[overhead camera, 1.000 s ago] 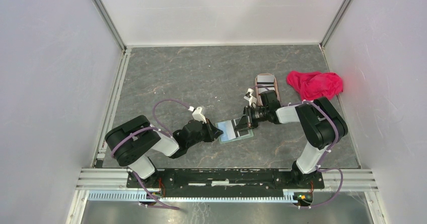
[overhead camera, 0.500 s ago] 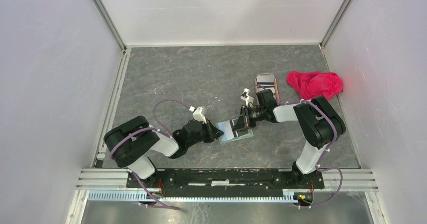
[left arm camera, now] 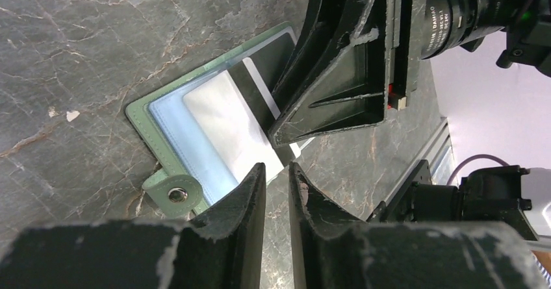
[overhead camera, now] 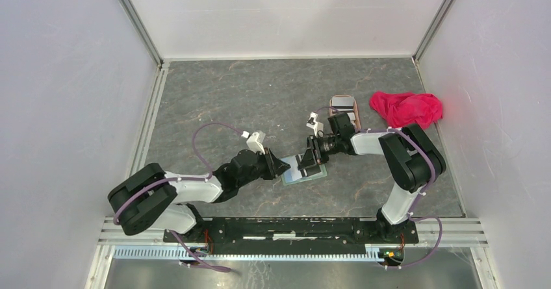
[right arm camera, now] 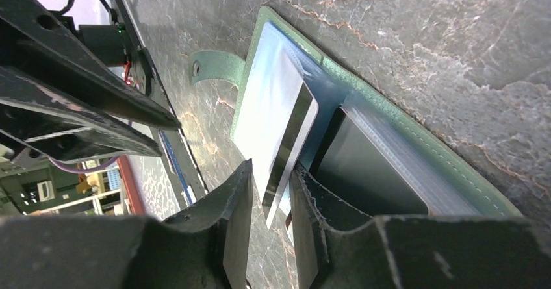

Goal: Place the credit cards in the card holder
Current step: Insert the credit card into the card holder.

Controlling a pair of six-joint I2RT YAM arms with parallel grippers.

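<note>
The sage-green card holder (overhead camera: pixel 305 172) lies open on the stone table between my two grippers. A whitish credit card (right arm camera: pixel 269 117) with a dark stripe rests across its pale blue pocket, and a dark card (right arm camera: pixel 367 165) sits in the other pocket. My right gripper (right arm camera: pixel 271 172) is open, its fingers either side of the whitish card's edge, which leans on one finger only. My left gripper (left arm camera: pixel 276 172) is open by a narrow gap at the holder's near edge, beside the snap tab (left arm camera: pixel 172 195), with bare table between its fingers. The same whitish card (left arm camera: pixel 227 126) shows in the left wrist view.
A pinkish-brown tray (overhead camera: pixel 342 97) stands behind the right gripper, and a red-pink cloth (overhead camera: pixel 406 108) lies at the back right. White walls and metal rails enclose the table. Both grippers nearly meet over the holder.
The right jaws have parted and let go of the whitish card. The left jaws opened slightly, and the left arm rose a little over the holder.
</note>
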